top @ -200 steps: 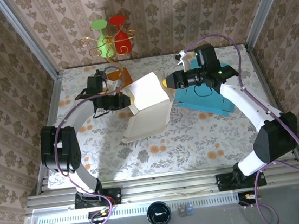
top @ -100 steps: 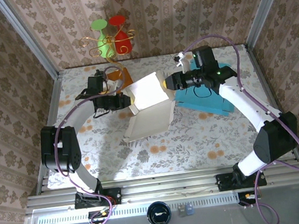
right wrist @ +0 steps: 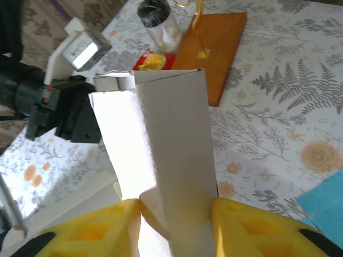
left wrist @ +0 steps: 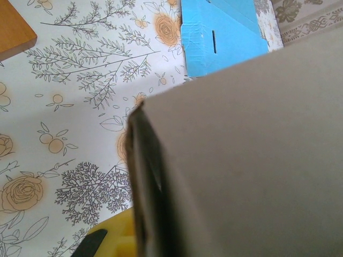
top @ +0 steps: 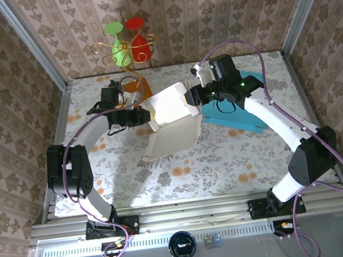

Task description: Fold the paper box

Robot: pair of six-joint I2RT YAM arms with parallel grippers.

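Note:
The white paper box (top: 172, 121) is half raised over the middle of the table, its lower panel lying on the flowered cloth. My left gripper (top: 148, 114) is shut on the box's left edge. In the left wrist view the box wall (left wrist: 257, 160) covers most of the picture, and one yellow finger (left wrist: 115, 242) shows beside its dark edge. My right gripper (top: 191, 96) is closing on the upper right corner. In the right wrist view, my right gripper (right wrist: 176, 214) has a folded upright panel of the box (right wrist: 174, 134) between both yellow fingers.
A flat blue cardboard sheet (top: 237, 113) lies right of the box under the right arm. An orange wooden board (top: 137, 86) at the back carries a wire stand with green and red shapes (top: 127, 41). A small clear jar (right wrist: 158, 19) stands by that board.
My right arm has turned its wrist, and the box's upper right corner has hardly moved. The left arm stays put.

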